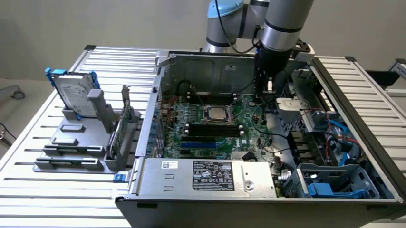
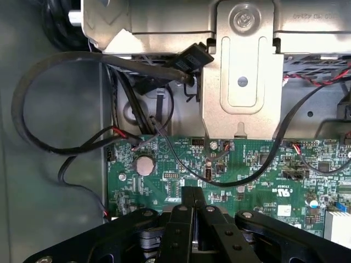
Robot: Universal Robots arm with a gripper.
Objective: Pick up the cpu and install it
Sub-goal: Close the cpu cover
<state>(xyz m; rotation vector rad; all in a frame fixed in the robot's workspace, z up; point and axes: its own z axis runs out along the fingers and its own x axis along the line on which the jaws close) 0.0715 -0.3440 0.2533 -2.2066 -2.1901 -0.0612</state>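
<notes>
Closed right up at the black 2-finger pincer (image 2: 191, 193), nothing visible between the fingers.
Hangs low inside the open grey metal computer case (image 1: 209, 66), near its back wall, just above the green circuit board (image 2: 181, 164), close to a round silver coin battery (image 2: 145, 165) and looping black cables (image 2: 33, 93). Well apart from the small flat square cpu (image 1: 216, 113), toward the exterior view's left: lies level, shiny silver-grey top up, within the dark metal-rimmed socket frame (image 1: 205, 117) mid-board. Equal-sided, so no long axis to tell; edges in line with the black memory slots (image 1: 216, 129) just beside.
</notes>
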